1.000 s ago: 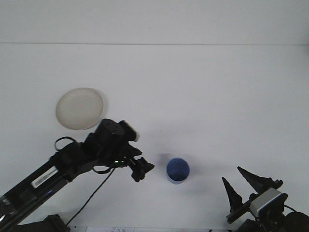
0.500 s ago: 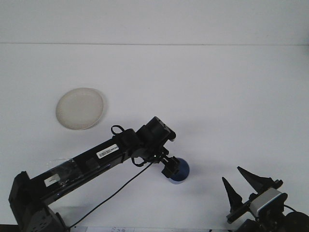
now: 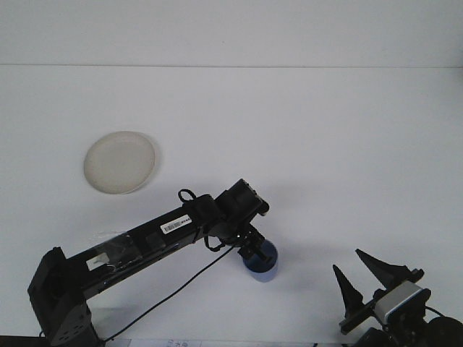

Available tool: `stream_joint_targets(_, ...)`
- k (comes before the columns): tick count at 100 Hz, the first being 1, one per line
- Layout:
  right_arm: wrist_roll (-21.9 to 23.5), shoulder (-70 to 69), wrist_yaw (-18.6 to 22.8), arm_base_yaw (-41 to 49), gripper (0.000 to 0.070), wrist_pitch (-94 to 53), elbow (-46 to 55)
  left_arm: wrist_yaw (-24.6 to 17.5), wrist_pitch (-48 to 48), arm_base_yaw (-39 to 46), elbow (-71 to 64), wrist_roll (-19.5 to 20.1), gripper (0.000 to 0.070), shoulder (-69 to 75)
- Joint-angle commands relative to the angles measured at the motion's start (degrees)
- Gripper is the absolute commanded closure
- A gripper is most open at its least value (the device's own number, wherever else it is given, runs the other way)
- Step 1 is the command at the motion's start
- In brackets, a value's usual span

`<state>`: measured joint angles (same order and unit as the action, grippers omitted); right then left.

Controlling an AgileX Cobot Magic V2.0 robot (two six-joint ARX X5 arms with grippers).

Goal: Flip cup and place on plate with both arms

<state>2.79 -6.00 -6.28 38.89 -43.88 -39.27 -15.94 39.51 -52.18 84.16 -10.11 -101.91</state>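
Low on the counter (image 3: 304, 144), near the front edge and a little right of middle, sits the blue cup (image 3: 263, 264), and the left pincer (image 3: 253, 252) is right on top of it. The arm reaches across from the lower left, its head bent down over the cup's far-left rim. The fingers are buried against the blue; whether they are clamped on the wall or only spread around it, I cannot tell from here. Whether the cup's mouth is up or down is also hidden, since the pincer covers the top.

Over at bottom right the right pincer (image 3: 365, 278) waits, its two dark fingers plainly spread apart, nothing between them, well clear of the cup.

The plate (image 3: 119, 162) lies far off at the upper left, pale, round, bare, well apart from everything.

Now, the cup itself: it looks like a small plastic tumbler, so I'd judge it light, stiff enough to pinch, and smooth-sided, which means slippery. A light cup skids or tips if nudged from one side. The best hold is probably across the rim, one finger inside and one outside, or square across the body. For the flip, a hand-off mid-body to the right pincer seems sensible, leaving the rim free to land on the plate.
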Motion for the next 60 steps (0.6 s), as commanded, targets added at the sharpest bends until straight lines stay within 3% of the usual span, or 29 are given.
stream_joint_targets(1,0.0,-0.1,-0.2,0.5,0.0311,0.6,-0.2,0.1,0.0,-0.8,1.4,0.4,0.0689,-1.4)
stream_joint_targets(35,0.0,-0.1,-0.2,0.5,0.0311,0.6,-0.2,4.6,7.2,1.1,5.3,4.8,0.069,1.4)
stream_joint_targets(60,0.2,-0.1,-0.2,0.5,0.0311,0.6,-0.2,17.2,14.8,11.5,8.4,10.8,0.0691,12.1)
